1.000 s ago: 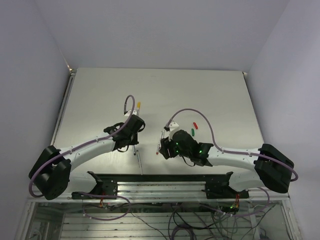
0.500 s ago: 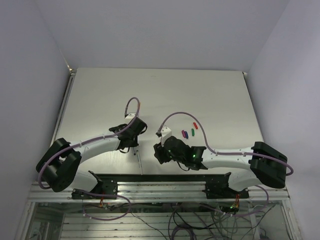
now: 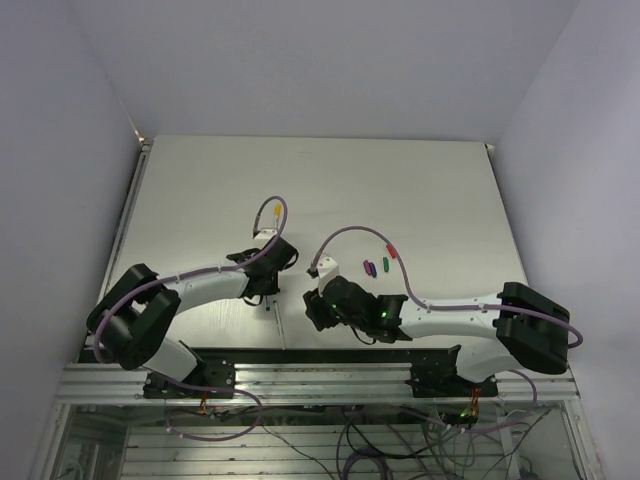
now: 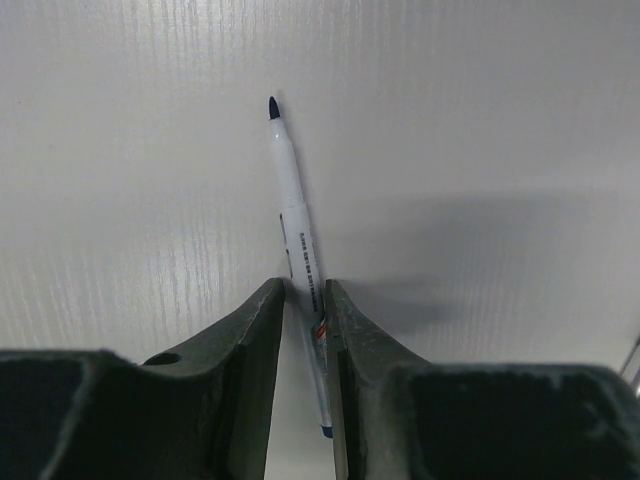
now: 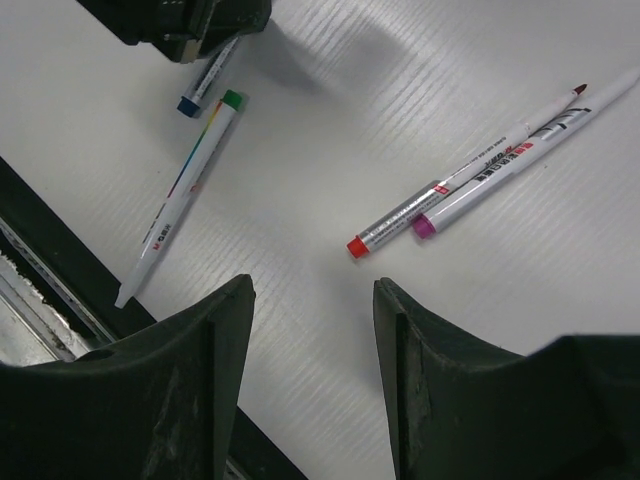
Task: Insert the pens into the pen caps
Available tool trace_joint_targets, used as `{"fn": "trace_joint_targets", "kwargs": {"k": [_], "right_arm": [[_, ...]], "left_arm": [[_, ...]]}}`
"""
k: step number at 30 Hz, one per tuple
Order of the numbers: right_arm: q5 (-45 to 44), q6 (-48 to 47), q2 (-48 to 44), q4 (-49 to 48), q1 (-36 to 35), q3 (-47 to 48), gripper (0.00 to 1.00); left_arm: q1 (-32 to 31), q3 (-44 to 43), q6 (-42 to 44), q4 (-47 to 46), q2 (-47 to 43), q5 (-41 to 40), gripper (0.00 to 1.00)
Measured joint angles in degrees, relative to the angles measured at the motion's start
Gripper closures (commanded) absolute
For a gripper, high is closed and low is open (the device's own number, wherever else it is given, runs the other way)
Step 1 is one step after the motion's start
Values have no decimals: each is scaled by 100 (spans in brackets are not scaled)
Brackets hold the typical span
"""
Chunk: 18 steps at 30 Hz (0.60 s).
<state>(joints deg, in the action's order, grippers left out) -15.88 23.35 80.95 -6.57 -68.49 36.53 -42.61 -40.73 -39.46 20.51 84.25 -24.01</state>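
In the left wrist view my left gripper is around a grey-white pen, not yet shut on it, whose dark blue tip points away over the table. From the right wrist, the same pen's blue end pokes out under the left gripper. My right gripper hangs open over bare table. Ahead of it lie a red-ended pen and a magenta-ended pen, side by side. A green-ended pen lies to its left. From above, the magenta, green, red and yellow pen caps show.
The black rail at the table's near edge runs just under the green-ended pen's far end. Purple cables arch over both wrists. The table stretches back to white walls on three sides.
My right arm has swung left and toward the near edge, uncovering the caps behind it. The left arm's elbow has folded back; its gripper has come down around the pen.
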Motion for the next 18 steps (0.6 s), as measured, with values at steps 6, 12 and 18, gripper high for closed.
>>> {"fn": "trace_joint_targets", "kwargs": {"k": [6,12,18], "right_arm": [[2,4,44,-2,-61,0,49],[31,4,249,4,-195,55,49],[44,4,494,0,-424,293,50]], "left_arm": [[0,-15,-2,-55,109,-31,78],[-13,-13,-31,-57,103,-33,93],[-15,227,-111,-208,-136,-15,93]]}}
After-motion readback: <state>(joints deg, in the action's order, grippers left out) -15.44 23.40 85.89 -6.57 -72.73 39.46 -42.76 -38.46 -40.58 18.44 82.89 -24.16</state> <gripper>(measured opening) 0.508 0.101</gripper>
